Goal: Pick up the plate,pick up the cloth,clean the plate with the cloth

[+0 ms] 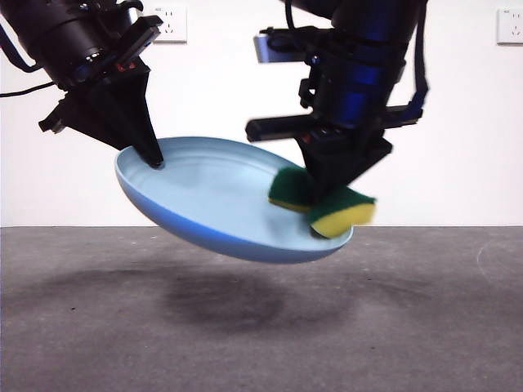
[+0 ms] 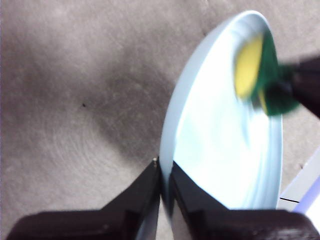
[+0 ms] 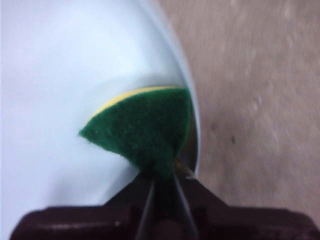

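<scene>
You see the grey table [image 1: 261, 327] nearest, with only a shadow on it. Above it hangs the plate [image 1: 214, 196], lifted clear and tipped. The left gripper [image 2: 165, 175] has its jaws nearly shut, pinching the rim at the plate's higher edge. The right gripper [image 3: 162, 182] is squeezed tight on the cloth [image 3: 145, 132], which here is really a sponge. The sponge's yellow side rests on the plate at the far, lower rim, straight across from the left gripper. So to wipe, you likely need to slide the sponge back across the plate toward that gripper.
</scene>
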Tool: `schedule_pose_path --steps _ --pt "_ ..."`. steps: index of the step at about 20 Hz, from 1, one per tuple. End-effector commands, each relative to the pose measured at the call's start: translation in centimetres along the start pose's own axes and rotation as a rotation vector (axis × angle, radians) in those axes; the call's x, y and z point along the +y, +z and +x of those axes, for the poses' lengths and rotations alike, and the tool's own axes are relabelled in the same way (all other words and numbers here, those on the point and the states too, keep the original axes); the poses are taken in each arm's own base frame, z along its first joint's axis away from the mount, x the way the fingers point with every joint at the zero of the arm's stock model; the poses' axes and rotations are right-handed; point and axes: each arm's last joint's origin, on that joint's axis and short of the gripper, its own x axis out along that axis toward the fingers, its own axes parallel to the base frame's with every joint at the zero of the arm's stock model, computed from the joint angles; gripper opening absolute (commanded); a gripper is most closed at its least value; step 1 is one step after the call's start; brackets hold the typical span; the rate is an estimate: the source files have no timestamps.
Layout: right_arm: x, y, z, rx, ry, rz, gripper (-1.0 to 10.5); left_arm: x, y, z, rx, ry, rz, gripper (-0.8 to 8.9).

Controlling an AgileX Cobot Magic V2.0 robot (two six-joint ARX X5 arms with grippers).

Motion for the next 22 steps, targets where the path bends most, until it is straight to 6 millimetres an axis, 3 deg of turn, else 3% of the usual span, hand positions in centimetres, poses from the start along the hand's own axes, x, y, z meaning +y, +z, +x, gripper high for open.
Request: schedule_pose_path --steps 1,7,12,14,16,19,22 --pt "0.3 0.5 0.8 -0.063 0.13 0.059 -0.1 -0.7 0.0 0.0 0.005 -0.1 0.038 -0.08" --pt "2.6 1.4 -0.1 -0.13 0.536 0.086 -0.1 -0.6 0.6 0.0 -0.046 -0.093 0.058 -0.08" --pt "5.2 -0.2 -1.0 -0.013 0.574 -0.013 -0.1 -0.6 1.1 -0.1 -0.101 -0.085 0.059 -0.08" --pt "5.3 -1.3 -1.0 0.072 0.513 -0.072 -0.1 -0.6 1.2 -0.1 -0.104 -0.083 0.061 -0.08" --pt "4.6 -2.2 -0.9 0.145 0.346 -0.097 -0.1 -0.4 1.1 0.0 -0.101 -0.025 0.061 -0.08" --pt "3.0 -2.8 -0.8 0.178 0.012 -0.138 -0.1 0.4 1.0 0.0 -0.082 0.217 0.06 -0.08" --pt "2.2 -2.6 -1.7 0.156 -0.04 -0.13 -0.1 1.1 1.0 0.2 -0.064 0.353 0.077 -0.08"
